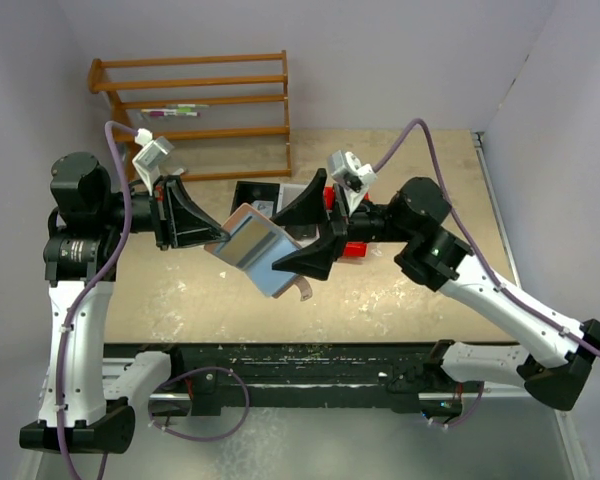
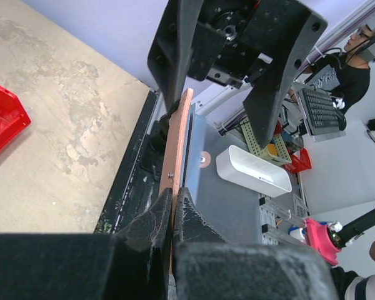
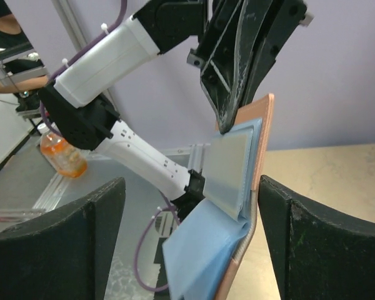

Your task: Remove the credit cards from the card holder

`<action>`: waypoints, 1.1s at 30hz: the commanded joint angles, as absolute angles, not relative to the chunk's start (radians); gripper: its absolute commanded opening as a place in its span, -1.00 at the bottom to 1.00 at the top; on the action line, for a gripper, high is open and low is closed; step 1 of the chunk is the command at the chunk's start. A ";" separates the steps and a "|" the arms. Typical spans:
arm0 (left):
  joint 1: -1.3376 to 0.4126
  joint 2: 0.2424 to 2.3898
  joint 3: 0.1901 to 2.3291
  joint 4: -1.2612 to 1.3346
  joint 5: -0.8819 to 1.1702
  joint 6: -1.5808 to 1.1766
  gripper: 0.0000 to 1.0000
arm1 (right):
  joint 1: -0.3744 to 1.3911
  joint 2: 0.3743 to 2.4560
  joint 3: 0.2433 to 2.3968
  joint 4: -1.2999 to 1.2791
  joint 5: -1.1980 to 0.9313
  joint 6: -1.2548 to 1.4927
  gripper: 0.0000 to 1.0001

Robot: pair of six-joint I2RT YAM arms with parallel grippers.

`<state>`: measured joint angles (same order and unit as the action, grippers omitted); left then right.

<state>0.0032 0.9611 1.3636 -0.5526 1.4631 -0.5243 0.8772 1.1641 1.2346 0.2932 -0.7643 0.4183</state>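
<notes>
The card holder (image 1: pixel 255 250) hangs in the air over the table, folded open, pinkish-brown outside and light blue inside. My left gripper (image 1: pixel 220 236) is shut on its left edge; in the left wrist view the fingertips (image 2: pixel 164 203) pinch the thin brown cover (image 2: pixel 179 134). My right gripper (image 1: pixel 298 236) is open, its jaws standing either side of the card holder's right end without touching. In the right wrist view the blue lining (image 3: pixel 206 256) opens toward me, with a pale grey-green flat panel (image 3: pixel 228 165) in its pocket. No golden-yellow credit card shows in the card holder.
A wooden rack (image 1: pixel 195 100) stands at the back left. A black bin (image 1: pixel 252 192) and a red bin (image 1: pixel 352 248) sit on the table behind the grippers. The red bin also shows in the left wrist view (image 2: pixel 3 125). The strap tab (image 1: pixel 302 290) dangles below.
</notes>
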 commanded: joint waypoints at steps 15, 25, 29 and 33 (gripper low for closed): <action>0.003 0.950 1.420 -0.605 1.468 -0.423 -1.00 | 0.871 1.282 1.287 0.315 -0.660 0.419 0.50; 0.003 0.941 1.355 -0.491 1.529 -0.602 -1.00 | 0.871 1.241 1.172 0.559 -0.768 0.430 -0.83; 0.003 0.934 1.351 -0.421 1.519 -0.685 -1.00 | 0.871 1.239 1.176 0.562 -0.812 0.419 -0.78; 0.004 0.921 1.339 -0.341 1.516 -0.763 -1.00 | 0.871 1.230 1.175 0.559 -0.839 0.403 -0.72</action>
<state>-0.0025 0.9520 1.3418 -0.4706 1.4841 -0.6380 0.8848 1.2781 1.1690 0.4843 -0.7837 0.4339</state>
